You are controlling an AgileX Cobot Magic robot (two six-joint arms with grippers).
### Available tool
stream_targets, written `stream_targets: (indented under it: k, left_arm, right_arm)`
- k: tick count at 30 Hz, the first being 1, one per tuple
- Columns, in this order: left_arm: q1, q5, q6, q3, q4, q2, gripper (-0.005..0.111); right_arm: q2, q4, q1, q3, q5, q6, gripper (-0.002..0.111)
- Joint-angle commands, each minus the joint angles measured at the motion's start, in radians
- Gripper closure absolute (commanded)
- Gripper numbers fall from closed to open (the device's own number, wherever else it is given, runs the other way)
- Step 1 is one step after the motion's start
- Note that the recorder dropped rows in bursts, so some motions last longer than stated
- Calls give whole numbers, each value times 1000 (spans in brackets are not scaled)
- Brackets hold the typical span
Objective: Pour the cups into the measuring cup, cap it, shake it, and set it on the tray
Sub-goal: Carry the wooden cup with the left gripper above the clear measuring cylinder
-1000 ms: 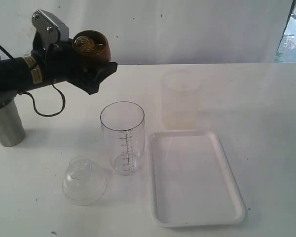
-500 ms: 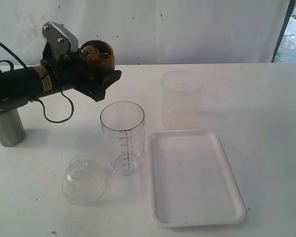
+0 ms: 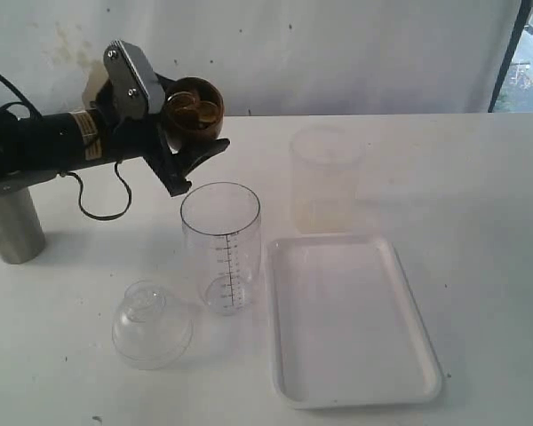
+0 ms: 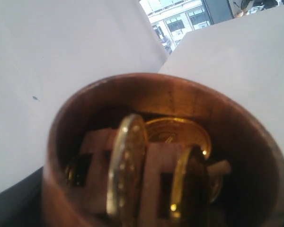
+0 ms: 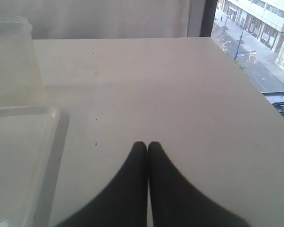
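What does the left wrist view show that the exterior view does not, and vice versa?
Left wrist only: pale brown blocks standing between the gold coins inside the rounded dark-brown wooden cup. Exterior only: tall clear graduated measuring cup, clear dome lid, flat white tray, shiny steel tumbler, frosted translucent cup, and the left tool gripping the wooden cup. Both: that cup and its coins.

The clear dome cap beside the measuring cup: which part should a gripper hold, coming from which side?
Probably take the cap by its small neck, from above: it rests on its wide rim, neck up, and the dome looks too wide and smooth.
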Motion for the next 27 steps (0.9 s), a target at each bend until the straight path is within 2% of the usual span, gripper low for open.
stream_targets:
  k: [1,7,11,17,27]
  left_arm:
    - [-3,-20,89,-7,-1,-7,107]
    - [-3,-25,254,-7,-7,-7,107]
    - [-3,-25,303,-7,-7,-7,107]
    - [-3,-25,360,-7,-8,-7,107]
    - [-3,-59,358,-7,-6,-7,107]
  right_arm:
    - [0,0,0,-1,-10,3,108]
    - [0,0,0,-1,-10,3,108]
    - [0,0,0,-1,-10,3,108]
    - [0,0,0,-1,-10,3,108]
    - [0,0,0,-1,-10,3,108]
